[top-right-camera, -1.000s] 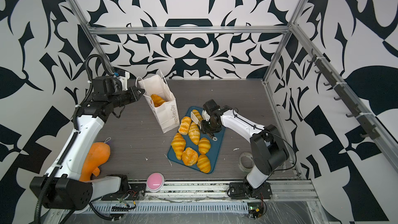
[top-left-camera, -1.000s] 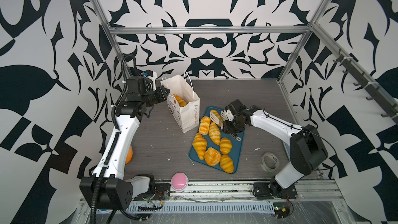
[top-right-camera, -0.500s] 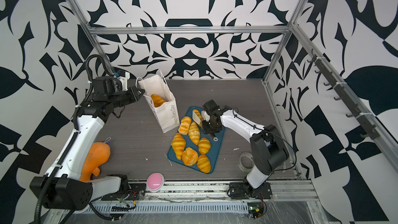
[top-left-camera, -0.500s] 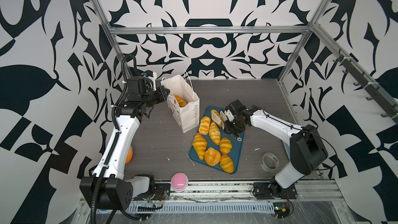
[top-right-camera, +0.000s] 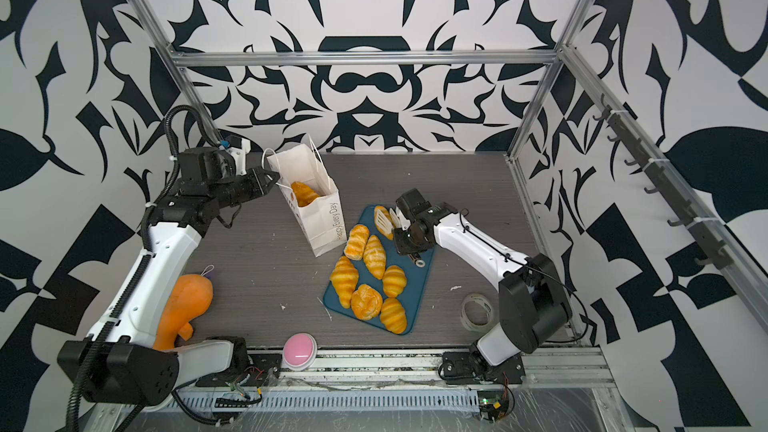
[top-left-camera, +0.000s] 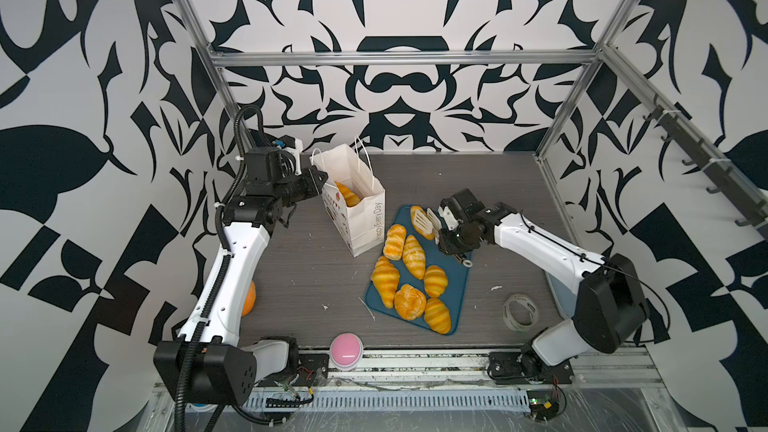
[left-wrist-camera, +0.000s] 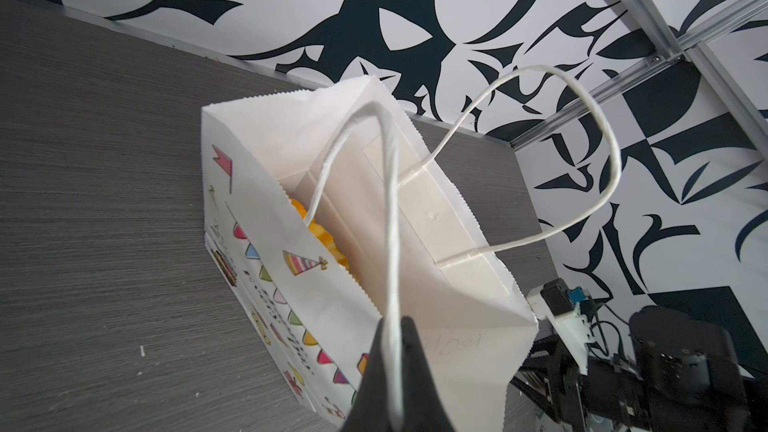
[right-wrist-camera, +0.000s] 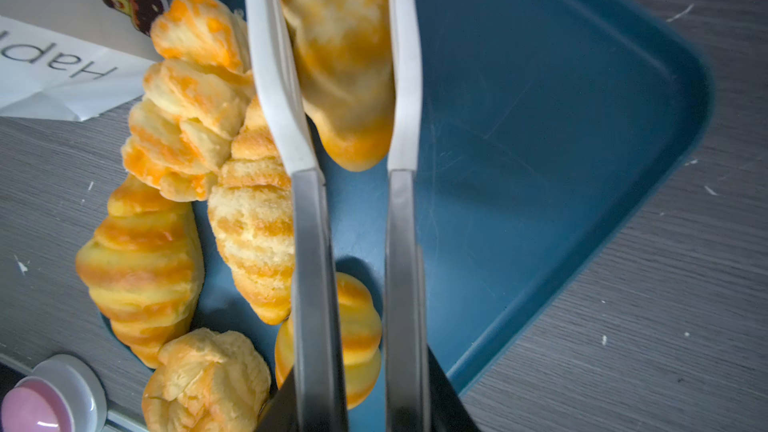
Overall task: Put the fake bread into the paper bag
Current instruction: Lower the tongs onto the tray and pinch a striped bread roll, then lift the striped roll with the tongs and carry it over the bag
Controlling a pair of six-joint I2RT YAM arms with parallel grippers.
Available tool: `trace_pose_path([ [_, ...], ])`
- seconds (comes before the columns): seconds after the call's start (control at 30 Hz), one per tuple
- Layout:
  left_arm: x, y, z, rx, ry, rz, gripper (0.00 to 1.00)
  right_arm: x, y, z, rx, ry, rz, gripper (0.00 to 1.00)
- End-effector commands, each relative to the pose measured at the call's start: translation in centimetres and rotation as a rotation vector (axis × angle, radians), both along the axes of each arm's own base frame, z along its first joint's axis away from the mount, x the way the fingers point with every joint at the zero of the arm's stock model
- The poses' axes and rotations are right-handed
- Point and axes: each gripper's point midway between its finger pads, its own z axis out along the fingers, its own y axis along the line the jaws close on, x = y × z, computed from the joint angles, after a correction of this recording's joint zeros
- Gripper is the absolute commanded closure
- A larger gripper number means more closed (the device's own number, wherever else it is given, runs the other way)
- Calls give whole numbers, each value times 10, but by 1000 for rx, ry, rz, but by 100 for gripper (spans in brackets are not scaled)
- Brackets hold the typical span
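Step in hand: pinch one toy pastry with the tongs and lift it off the tray.

How to do it well (my judgement):
- Firm up the squeeze before lifting, as the glossy skin may slip between smooth tips.
- Rise straight up, clear of the braided orange toy loaf (top-left-camera: 395, 236) lying close by.
- Cross above the bag's rim and cord loops, then let go low inside the mouth.

Right hand (top-left-camera: 444, 231): clamped on a pair of metal tongs with white plastic tips (right-wrist-camera: 311, 243). The two tips flank a glossy golden-orange toy croissant (right-wrist-camera: 340, 56) at the far end of the dark blue plastic tray (right-wrist-camera: 540, 118), touching its sides. I cannot tell whether it has left the tray.

Left hand (left-wrist-camera: 390, 371): together, pinched on the white cord handle (left-wrist-camera: 390, 243) of the tall white paper gift bag (top-left-camera: 365, 218). The bag stands upright on the grey wood-grain worktop (top-left-camera: 311, 276), just beside the tray, with its mouth open. One orange pastry (top-left-camera: 347, 195) lies inside it, and six more wait on the tray.
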Motion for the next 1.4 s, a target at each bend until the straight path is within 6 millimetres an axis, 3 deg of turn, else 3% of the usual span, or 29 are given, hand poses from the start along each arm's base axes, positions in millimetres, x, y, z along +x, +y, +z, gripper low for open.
trace_pose_path([
  [0.0,-6,0,-1,8,-2,-6,100,11,5,39,43,-111,9,66],
  [0.5,-6,0,0,8,-3,-5,100,8,16,135,245,-326,21,67],
  [0.93,-6,0,-1,4,1,-7,100,-5,27,213,411,-501,90,68],
  [1.37,-5,-1,-3,0,8,-9,100,-35,67,271,540,-641,245,69],
])
